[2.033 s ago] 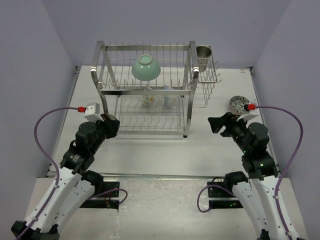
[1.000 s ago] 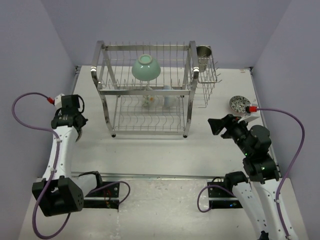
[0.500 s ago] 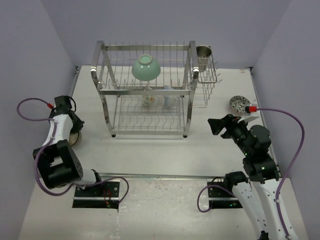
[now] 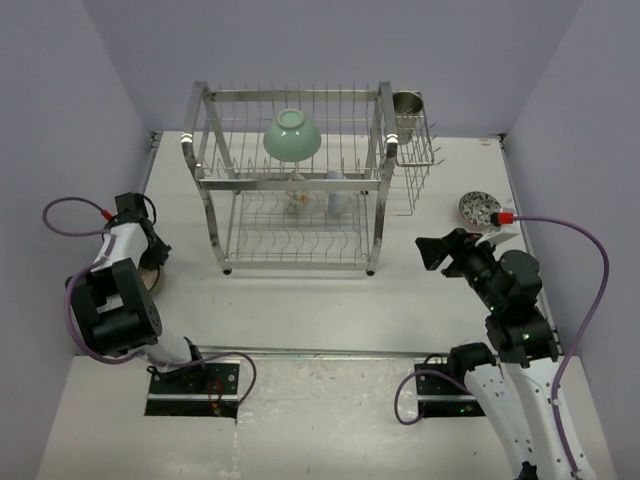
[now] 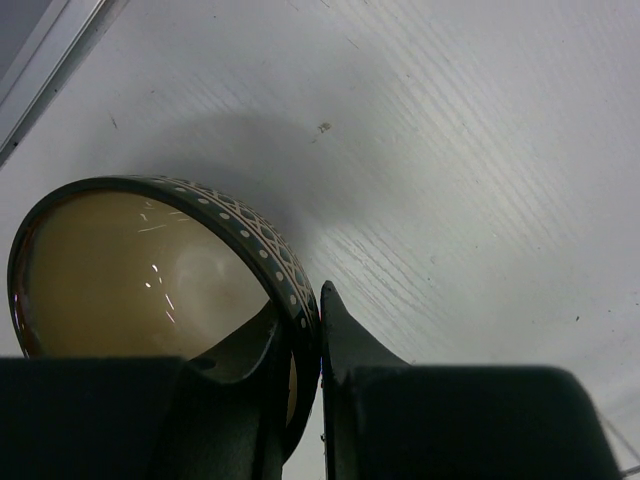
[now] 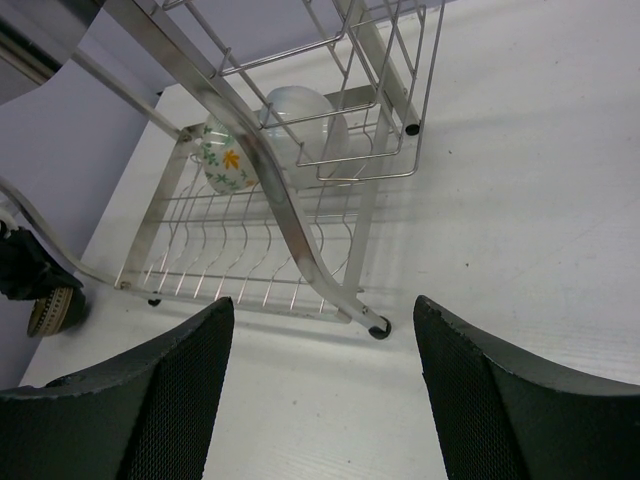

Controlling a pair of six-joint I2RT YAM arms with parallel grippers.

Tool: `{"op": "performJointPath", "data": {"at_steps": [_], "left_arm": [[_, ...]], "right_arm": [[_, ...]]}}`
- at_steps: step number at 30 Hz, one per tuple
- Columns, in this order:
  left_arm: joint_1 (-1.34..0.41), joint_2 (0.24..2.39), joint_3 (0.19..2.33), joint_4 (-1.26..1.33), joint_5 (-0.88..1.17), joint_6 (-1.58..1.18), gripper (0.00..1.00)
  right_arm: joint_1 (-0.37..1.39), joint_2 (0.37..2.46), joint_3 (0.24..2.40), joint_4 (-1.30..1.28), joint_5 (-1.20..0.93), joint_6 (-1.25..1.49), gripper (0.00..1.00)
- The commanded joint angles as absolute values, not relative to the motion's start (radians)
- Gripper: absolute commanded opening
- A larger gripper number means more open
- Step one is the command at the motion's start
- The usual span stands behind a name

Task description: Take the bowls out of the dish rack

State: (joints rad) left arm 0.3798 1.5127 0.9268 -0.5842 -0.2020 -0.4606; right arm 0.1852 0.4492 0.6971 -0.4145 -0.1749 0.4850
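Top: rack [image 4: 290,180] far centre. Mint bowl [image 4: 291,135] upside down on upper tier; lower-tier bowls blurred behind wires. Patterned bowl [image 4: 479,208] on table [image 4: 300,300], right. Left gripper [image 4: 140,262] far left, its load nearly hidden.
Left wrist: left gripper pinches dark bowl [image 5: 150,270] by the rim, one finger inside; bowl cut off below.
Right wrist: right gripper [image 6: 322,310] spread wide, empty. Flowered bowl [image 6: 225,160] and pale bowl [image 6: 300,120] side by side, lower tier.

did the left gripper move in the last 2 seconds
Yes. The left gripper swung left in the top view, away from the dish rack, to the table edge, holding the dark bowl.
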Motion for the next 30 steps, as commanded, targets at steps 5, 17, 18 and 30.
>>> {"op": "performJointPath", "data": {"at_steps": [5,17,18,30], "left_arm": [[0.390,1.539,0.962,-0.522,-0.235,-0.457,0.04],[0.393,1.502,0.974,-0.509,-0.252,-0.479,0.48],[0.394,1.491,0.979,-0.512,-0.256,-0.479,0.49],[0.393,1.109,0.991,-0.475,-0.155,-0.520,0.70]], "right_arm": [[0.189,0.443,0.727,-0.433,-0.166,0.469,0.73],[0.189,0.449,0.733,-0.434,-0.166,0.468,0.73],[0.189,0.451,0.733,-0.434,-0.167,0.468,0.73],[0.189,0.460,0.733,-0.429,-0.170,0.468,0.73]]}}
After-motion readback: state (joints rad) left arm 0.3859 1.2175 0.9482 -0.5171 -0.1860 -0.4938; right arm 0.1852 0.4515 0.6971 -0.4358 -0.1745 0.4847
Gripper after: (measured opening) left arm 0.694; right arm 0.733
